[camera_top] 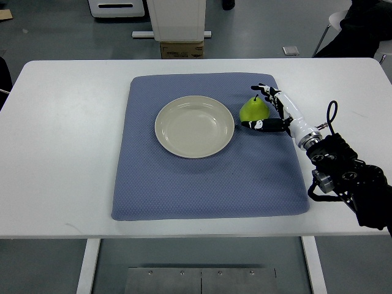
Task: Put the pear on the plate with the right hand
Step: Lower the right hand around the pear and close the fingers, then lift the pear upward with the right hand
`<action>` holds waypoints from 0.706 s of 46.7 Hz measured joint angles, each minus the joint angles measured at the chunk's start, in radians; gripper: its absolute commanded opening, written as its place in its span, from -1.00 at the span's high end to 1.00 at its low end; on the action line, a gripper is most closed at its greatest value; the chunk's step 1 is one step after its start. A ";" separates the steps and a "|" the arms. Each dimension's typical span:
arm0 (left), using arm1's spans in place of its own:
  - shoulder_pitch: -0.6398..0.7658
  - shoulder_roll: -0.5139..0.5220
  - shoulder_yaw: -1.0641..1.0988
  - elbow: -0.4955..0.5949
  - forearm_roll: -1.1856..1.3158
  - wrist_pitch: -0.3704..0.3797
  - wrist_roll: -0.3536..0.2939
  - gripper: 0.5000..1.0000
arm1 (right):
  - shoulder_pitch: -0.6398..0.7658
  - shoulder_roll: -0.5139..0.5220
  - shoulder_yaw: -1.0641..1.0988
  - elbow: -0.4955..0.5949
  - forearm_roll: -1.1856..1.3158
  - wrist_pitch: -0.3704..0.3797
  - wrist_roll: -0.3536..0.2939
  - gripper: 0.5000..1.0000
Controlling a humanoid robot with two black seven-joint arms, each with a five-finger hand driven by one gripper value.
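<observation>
- Right hand reaching in from right edge w/ black forearm, white wrist section; fingers curling round far side of pear, thumb lying along near side.
- Looks like hand is open around fruit, digits not yet closed on it.
- Pear, green, sitting upright on blue mat, stem pointing up, just beside plate's right rim, not on it.
- Plate, cream, round, lying empty mid-mat, left of pear.
- Mat resting on white table, covering center.
- Cardboard box sitting on floor beyond table's far edge.
</observation>
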 measured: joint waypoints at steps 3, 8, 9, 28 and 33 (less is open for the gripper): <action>0.000 0.000 0.000 0.000 0.000 0.000 0.000 -1.00 | -0.001 0.001 -0.001 -0.006 0.000 -0.001 0.005 -0.92; 0.000 0.000 0.000 0.000 0.000 0.000 0.000 -1.00 | -0.004 0.004 -0.004 -0.012 0.000 -0.001 0.007 -0.84; 0.000 0.000 0.000 0.000 0.000 0.000 0.000 -1.00 | -0.005 0.004 -0.006 -0.013 0.000 -0.001 0.007 -0.81; 0.000 0.000 0.000 0.000 0.000 0.000 0.000 -1.00 | -0.009 0.005 -0.039 -0.014 0.000 -0.003 0.017 -0.42; 0.000 0.000 0.000 0.000 0.000 0.000 0.000 -1.00 | -0.009 0.003 -0.054 -0.014 0.000 -0.004 0.019 0.33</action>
